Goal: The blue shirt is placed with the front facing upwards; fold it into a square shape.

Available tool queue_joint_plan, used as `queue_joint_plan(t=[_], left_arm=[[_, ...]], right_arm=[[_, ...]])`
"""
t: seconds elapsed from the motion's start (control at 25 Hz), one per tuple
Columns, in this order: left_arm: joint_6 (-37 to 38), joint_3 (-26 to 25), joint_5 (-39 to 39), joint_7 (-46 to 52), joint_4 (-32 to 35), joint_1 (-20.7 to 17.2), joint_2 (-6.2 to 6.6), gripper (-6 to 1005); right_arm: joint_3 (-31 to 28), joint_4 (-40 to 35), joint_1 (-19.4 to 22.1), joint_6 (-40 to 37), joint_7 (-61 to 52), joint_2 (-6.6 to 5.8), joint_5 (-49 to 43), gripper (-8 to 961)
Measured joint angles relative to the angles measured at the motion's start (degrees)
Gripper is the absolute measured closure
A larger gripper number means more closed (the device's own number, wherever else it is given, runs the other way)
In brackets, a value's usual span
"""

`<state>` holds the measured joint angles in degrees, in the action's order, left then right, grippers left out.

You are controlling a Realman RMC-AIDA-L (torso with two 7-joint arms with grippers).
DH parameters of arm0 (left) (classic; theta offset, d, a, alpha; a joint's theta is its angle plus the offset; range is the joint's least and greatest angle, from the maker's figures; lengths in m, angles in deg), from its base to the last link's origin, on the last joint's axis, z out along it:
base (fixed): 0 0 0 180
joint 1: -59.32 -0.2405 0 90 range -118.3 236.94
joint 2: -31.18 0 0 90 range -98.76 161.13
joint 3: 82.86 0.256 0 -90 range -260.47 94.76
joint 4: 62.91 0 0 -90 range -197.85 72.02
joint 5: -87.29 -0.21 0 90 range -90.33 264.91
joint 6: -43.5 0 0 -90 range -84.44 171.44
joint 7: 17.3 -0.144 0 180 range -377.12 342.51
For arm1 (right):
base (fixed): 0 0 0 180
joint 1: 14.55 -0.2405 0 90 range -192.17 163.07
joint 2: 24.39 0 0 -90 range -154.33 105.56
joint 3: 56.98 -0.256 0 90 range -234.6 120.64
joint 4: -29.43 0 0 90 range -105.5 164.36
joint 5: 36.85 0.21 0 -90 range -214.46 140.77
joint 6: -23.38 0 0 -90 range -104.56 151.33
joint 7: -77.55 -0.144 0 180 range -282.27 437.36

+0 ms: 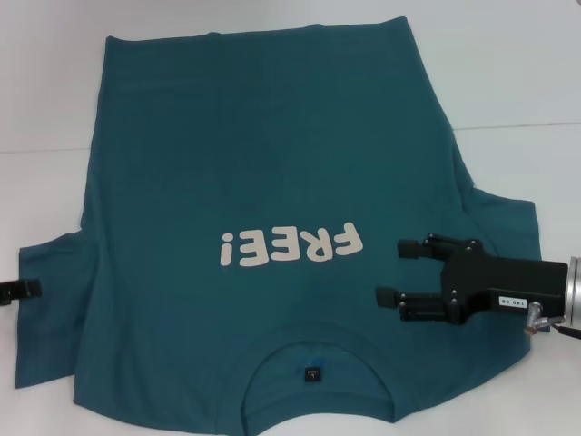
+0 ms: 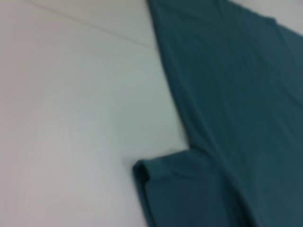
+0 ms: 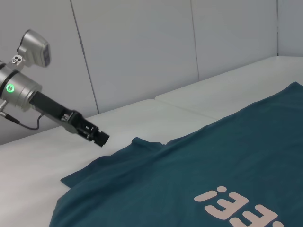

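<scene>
Nearest the head camera lies the collar [image 1: 313, 363] of the shirt [image 1: 254, 182], at the table's near edge, its small dark label facing up. From there the shirt spreads flat toward the far edge, front up, "FREE!" lettering [image 1: 290, 245] across the chest and both sleeves out to the sides. No fold is made yet.

At the right edge, the right gripper [image 1: 395, 272] is over the right sleeve [image 1: 499, 227] and the body beside it, fingers spread apart and holding nothing. Whether it touches the cloth cannot be told.

By the left edge, the left gripper [image 1: 23, 289] sits just beside the left sleeve [image 1: 50, 309]; only its tip shows in the head view. From the right wrist view it [image 3: 102, 138] is near the sleeve [image 3: 109, 163], seemingly just above the table [image 3: 142, 113]. Whether its fingers are apart or together cannot be told.

The step in hand looks like the approach for the first fold: the left arm moving in on its sleeve, the right one holding still. Next, each gripper probably needs to drop onto its sleeve's outer edge, pinch a single layer, then lift and carry it inward over the chest, keeping the fabric taut so the side folds land straight.
</scene>
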<state>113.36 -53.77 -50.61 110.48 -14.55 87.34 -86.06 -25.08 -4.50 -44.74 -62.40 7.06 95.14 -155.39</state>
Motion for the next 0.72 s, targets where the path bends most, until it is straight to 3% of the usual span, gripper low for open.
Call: queue_joint_plan(t=[0.12, 0.2, 0.64, 0.72], left_arm=[[-1.3, 0.4, -1.6, -0.1, -0.1, 0.0, -0.43, 638], [-1.5, 0.7, -1.7, 0.0, -0.2, 0.0, -0.5, 430], [-0.9, 0.9, -1.8, 0.1, -2.1, 0.2, -0.33, 45], [-0.6, 0.9, -1.7, 0.2, -2.6, 0.4, -0.3, 48]], right_arm=[[0.0, 0.0, 0.0, 0.0, 0.0, 0.0, 0.0, 24], [0.0, 0.0, 0.0, 0.0, 0.0, -0.05, 0.0, 24], [0.0, 0.0, 0.0, 0.0, 0.0, -0.07, 0.0, 25], [0.0, 0.0, 0.1, 0.0, 0.0, -0.05, 0.0, 25]])
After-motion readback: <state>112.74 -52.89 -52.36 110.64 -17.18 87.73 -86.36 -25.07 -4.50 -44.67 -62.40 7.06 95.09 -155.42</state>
